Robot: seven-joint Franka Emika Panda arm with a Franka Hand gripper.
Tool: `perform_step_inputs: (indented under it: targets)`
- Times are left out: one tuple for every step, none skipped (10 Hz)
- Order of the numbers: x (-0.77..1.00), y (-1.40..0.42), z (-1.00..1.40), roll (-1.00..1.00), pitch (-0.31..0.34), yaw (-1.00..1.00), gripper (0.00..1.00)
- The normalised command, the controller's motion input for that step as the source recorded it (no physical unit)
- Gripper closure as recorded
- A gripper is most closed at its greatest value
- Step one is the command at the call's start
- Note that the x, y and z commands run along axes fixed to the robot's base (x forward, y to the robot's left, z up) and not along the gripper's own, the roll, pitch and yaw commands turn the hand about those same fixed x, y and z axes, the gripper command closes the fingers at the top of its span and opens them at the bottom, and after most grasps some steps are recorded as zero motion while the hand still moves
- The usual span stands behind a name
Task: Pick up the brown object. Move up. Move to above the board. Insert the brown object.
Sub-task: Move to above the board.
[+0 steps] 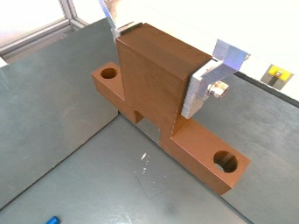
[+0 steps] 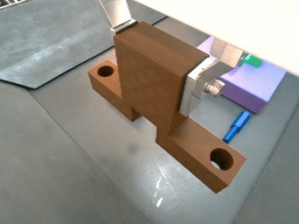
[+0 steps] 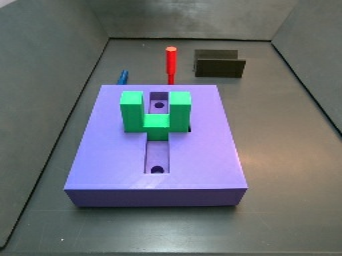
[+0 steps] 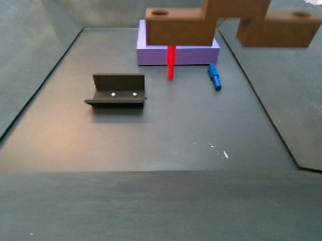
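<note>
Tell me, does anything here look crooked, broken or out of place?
Nothing stands out. The gripper holds the brown object squarely, lifted off the floor. The board lies flat with its green block seated, the red cylinder stands upright, and the dark box looks intact.

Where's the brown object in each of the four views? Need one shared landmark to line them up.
Wrist view: brown object fills the centre, between the gripper fingers.
Wrist view: brown object central again, clamped the same way.
Side view: not in frame; only the board and floor pieces show.
Side view: along the upper edge, above the floor.
Shared landmark: the blue piece.
</note>
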Motion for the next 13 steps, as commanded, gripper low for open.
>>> perform_step_inputs:
  targets:
    - [0.12, -1.40, 0.14, 0.18, 0.235, -0.02, 1.00]
    - [0.11, -1.40, 0.14, 0.18, 0.227, -0.01, 1.00]
    - [0.11, -1.40, 0.14, 0.18, 0.155, 0.00, 1.00]
    - [0.10, -1.40, 0.14, 0.09, 0.069, 0.00, 1.00]
    - [0.10, -1.40, 0.14, 0.03, 0.034, 0.00, 1.00]
    - [0.10, -1.40, 0.15, 0.01, 0.019, 0.02, 1.00]
    - [0.10, -1.40, 0.15, -0.02, 0.016, 0.01, 1.00]
    - [0.10, -1.40, 0.16, -0.02, 0.020, 0.01, 1.00]
    - [0.11, -1.40, 0.17, 0.01, 0.043, 0.01, 1.00]
    - [0.11, -1.40, 0.17, -0.01, 0.061, 0.00, 1.00]
    - [0.14, -1.40, 0.18, 0.00, 0.093, 0.00, 1.00]
    - [0.16, -1.40, 0.18, -0.01, 0.113, 0.00, 1.00]
    - [0.21, -1.40, 0.19, 0.02, 0.148, 0.01, 1.00]
